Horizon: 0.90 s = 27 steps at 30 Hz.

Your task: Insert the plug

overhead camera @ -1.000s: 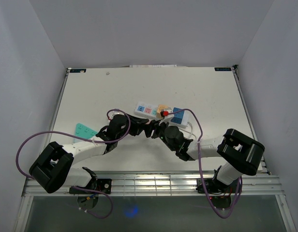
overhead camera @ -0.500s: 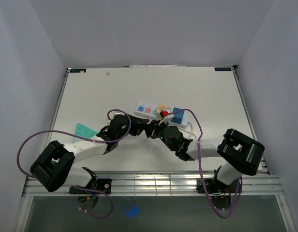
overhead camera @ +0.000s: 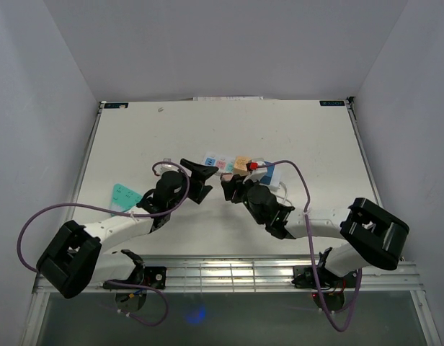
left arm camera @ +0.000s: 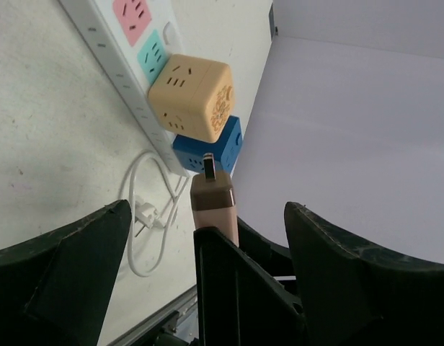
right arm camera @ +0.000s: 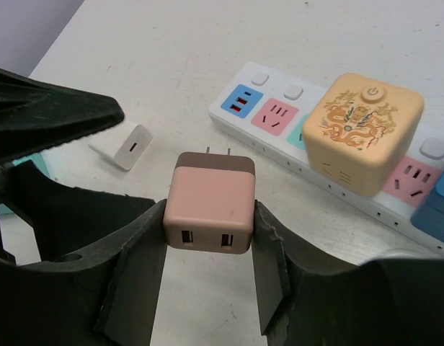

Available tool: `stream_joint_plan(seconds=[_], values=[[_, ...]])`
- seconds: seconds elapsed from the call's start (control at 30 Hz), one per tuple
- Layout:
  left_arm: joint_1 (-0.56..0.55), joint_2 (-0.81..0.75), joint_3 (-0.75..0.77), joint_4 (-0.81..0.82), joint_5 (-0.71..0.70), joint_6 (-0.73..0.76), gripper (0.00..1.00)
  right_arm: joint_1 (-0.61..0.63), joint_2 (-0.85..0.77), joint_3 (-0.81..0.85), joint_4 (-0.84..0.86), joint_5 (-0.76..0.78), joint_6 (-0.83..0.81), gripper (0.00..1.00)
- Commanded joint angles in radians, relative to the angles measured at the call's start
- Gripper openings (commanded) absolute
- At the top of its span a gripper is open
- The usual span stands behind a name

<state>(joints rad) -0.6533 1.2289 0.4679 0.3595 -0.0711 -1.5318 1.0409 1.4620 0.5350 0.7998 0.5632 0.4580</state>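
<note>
Where the left arm reaches out over the table (overhead camera: 135,137), a teal card (overhead camera: 125,194) lies flat beside it. Further out, the right gripper (right arm camera: 210,216) has its jaws closed firmly on the two sides of the pink plug (right arm camera: 210,205). The plug hangs in the air above the table, its two ports facing back at the wrist camera and its two prongs pointing forward at the power strip (right arm camera: 280,115). The prongs touch nothing, and the plug is short of the strip and in no socket. Just to its left, the left gripper (left arm camera: 207,209) has its jaws spread wide and holds nothing. By the left gripper a small pale block (right arm camera: 130,148) sits on the table. To its right lies the white strip, with an orange cube (right arm camera: 366,130) seated in it and a blue cube (left arm camera: 207,148) right next to that. A white cable (left arm camera: 146,216) loops on the table near the blue cube.
</note>
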Motion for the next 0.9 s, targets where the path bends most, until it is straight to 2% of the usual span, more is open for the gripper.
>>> stream_joint_plan(seconds=[0.0,0.2,0.3,0.33,0.43,0.5,0.6,0.87], values=[[0.049,-0.045,-0.005,0.010,0.013,0.076,0.98,-0.005,-0.066,0.059,-0.085,0.075,0.016,0.08],[0.161,0.017,0.017,0.028,0.114,0.221,0.98,-0.010,-0.106,0.140,-0.238,0.116,-0.067,0.08],[0.201,0.089,0.083,0.041,0.191,0.393,0.98,-0.016,-0.158,0.143,-0.263,0.145,-0.117,0.08],[0.208,0.109,0.125,0.041,0.204,0.491,0.98,-0.019,-0.192,0.128,-0.254,0.145,-0.134,0.08],[0.228,0.207,0.211,0.052,0.326,0.611,0.98,-0.041,-0.236,0.108,-0.248,0.153,-0.153,0.08],[0.247,0.309,0.261,0.077,0.426,0.644,0.98,-0.059,-0.270,0.089,-0.254,0.155,-0.154,0.08],[0.273,0.432,0.351,0.149,0.482,0.656,0.98,-0.084,-0.307,0.069,-0.277,0.147,-0.144,0.08],[0.331,0.652,0.580,0.173,0.470,0.699,0.98,-0.163,-0.344,0.060,-0.338,0.063,-0.107,0.08]])
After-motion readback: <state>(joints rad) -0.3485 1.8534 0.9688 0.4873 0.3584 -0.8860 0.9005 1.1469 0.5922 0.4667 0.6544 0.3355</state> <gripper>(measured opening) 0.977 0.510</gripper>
